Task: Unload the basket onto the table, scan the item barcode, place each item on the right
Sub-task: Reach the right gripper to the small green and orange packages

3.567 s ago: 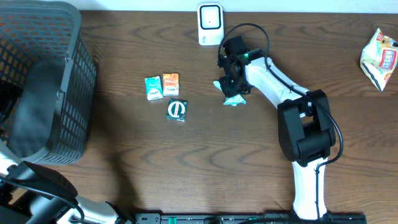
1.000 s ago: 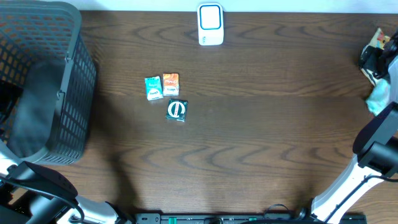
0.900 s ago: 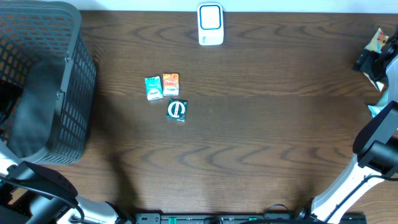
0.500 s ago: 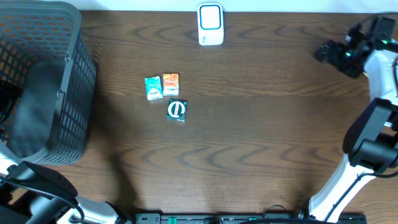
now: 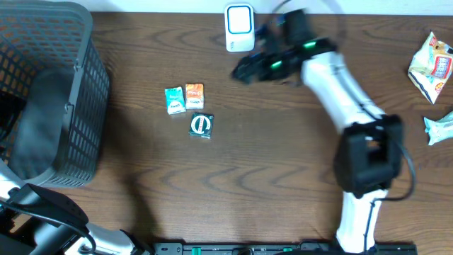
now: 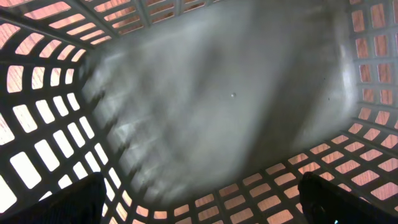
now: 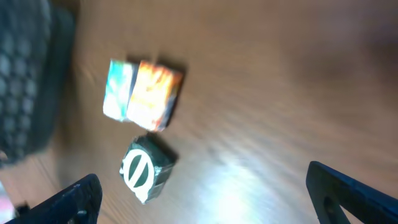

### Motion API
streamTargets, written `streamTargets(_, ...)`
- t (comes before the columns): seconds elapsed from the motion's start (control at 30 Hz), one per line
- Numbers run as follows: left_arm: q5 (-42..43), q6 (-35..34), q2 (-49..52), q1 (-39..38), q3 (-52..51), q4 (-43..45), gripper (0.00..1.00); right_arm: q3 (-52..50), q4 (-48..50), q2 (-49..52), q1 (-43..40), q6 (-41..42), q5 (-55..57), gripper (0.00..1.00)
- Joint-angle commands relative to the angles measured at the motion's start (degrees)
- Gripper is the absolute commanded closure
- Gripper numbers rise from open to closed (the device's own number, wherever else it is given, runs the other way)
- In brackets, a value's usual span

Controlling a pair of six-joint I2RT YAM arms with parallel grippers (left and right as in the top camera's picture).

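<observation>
Right fingers (image 7: pixel 74 198) are hovering wide and empty over the desk (image 5: pixel 283 177), near the scanner (image 5: pixel 239 27).
Teal packet (image 5: pixel 174 100), orange packet (image 5: pixel 195 95) and dark green packet (image 5: pixel 202 125) are lying together mid-desk; left fingers (image 6: pixel 68 200) are gaping wide inside the basket (image 6: pixel 43 149).

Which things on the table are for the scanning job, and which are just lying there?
For the job:
white scanner
teal pack, orange pack and dark green pack, probably items to scan
teal wrapper, just put down at the far side
right gripper, open and empty

Probably just lying about:
black basket
snack bag, off at the far side
</observation>
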Motion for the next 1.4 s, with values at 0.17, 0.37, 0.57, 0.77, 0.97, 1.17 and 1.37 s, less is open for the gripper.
streamTargets(0.17, -0.2, -0.3, 0.3, 0.2, -0.1, -0.3, 0.02, -0.2, 5.9, 6.8, 11.8, 0.1, 12.5, 0.04)
streamTargets(0.37, -0.2, -0.3, 0.3, 0.2, -0.1, -0.3, 0.02, -0.2, 16.7, 6.9, 15.3, 0.1, 16.9, 0.03)
streamTargets(0.57, -0.2, -0.3, 0.3, 0.2, -0.1, -0.3, 0.02, -0.2, 18.6, 8.5, 16.6, 10.1, 29.2, 0.02)
streamTargets(0.77, -0.2, -0.3, 0.3, 0.2, -0.1, -0.3, 0.02, -0.2, 21.7, 13.4, 16.7, 21.2, 28.8, 0.21)
streamTargets(0.97, -0.2, -0.3, 0.3, 0.2, -0.1, -0.3, 0.03, -0.2, 26.0, 15.1, 16.7, 22.6, 23.5, 0.35)
streamTargets(1.17, -0.2, -0.3, 0.3, 0.2, -0.1, -0.3, 0.02, -0.2, 27.2, 15.1, 16.9, 24.1, 22.3, 0.45)
streamTargets(1.37, -0.2, -0.3, 0.3, 0.2, -0.1, -0.3, 0.03, -0.2, 31.1, 15.1, 17.0, 25.6, 11.2, 0.49)
